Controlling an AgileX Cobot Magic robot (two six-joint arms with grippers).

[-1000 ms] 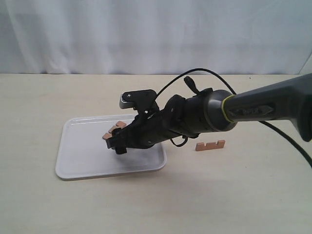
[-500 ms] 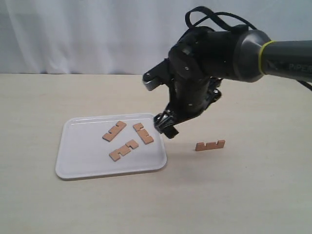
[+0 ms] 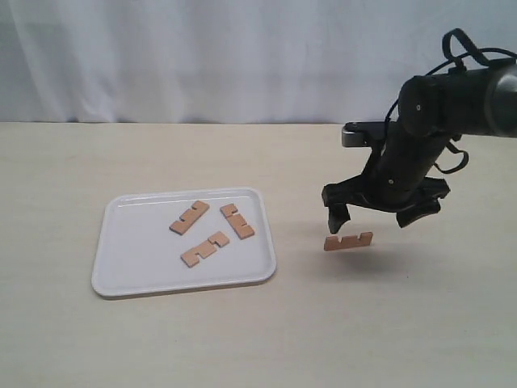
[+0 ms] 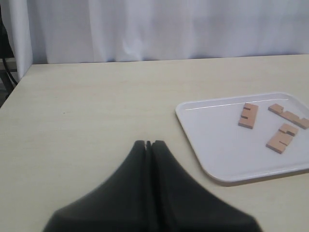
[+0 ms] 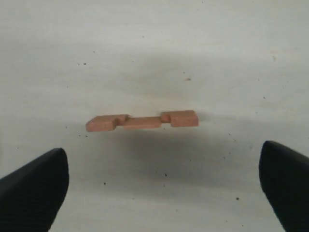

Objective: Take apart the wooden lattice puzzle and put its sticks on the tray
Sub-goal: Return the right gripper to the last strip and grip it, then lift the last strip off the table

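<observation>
Standing on edge, the reddish-brown stick shows two square notches.

Sticks light reddish-brown; tray plain white; table pale beige; right claw black; curtain white.

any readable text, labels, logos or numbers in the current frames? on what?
None readable in any view.
Tray: plain white, no marks.
Sticks: bare wood, no print.
Right gripper and left gripper: dark, no lettering legible.
Table and curtain: blank.
</observation>
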